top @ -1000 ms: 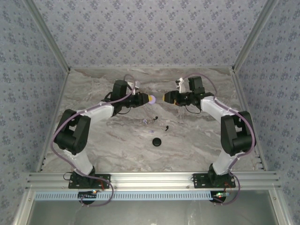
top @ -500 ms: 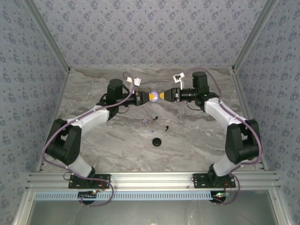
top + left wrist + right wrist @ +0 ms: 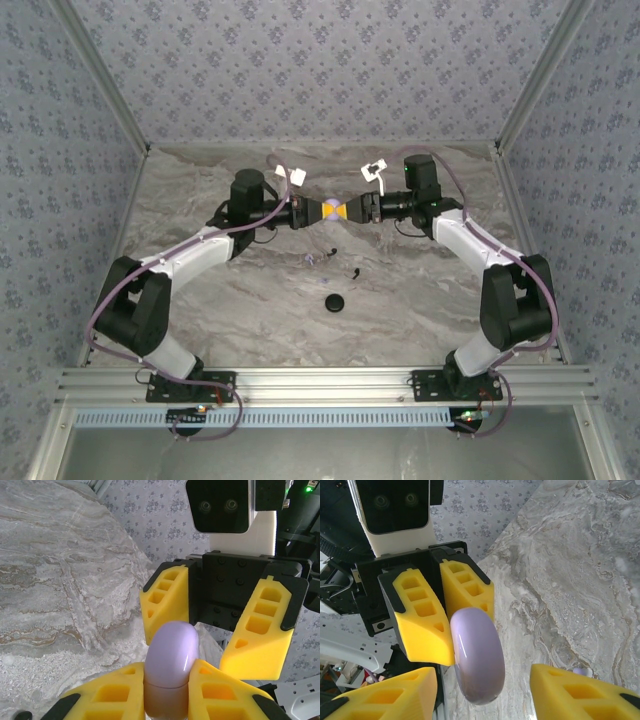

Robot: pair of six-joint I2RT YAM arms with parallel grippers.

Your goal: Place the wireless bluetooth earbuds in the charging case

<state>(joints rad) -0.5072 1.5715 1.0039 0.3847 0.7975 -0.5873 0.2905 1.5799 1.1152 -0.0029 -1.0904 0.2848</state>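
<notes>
Both arms stretch inward over the back of the counter point(image 3: 420, 290), forearms about level, their tips meeting nose to nose in mid-air. The left claw point(image 3: 322, 211) is clenched on the lavender case point(image 3: 172, 652), gripping its lower part so the rounded end sticks out. The right claw point(image 3: 348, 210) is released, its fingers point(image 3: 585, 692) standing wide on either side of that end without touching it. Below them the earbuds point(image 3: 330, 250) lie loose on the counter, two black and one pale, near a black disc point(image 3: 335, 302).
</notes>
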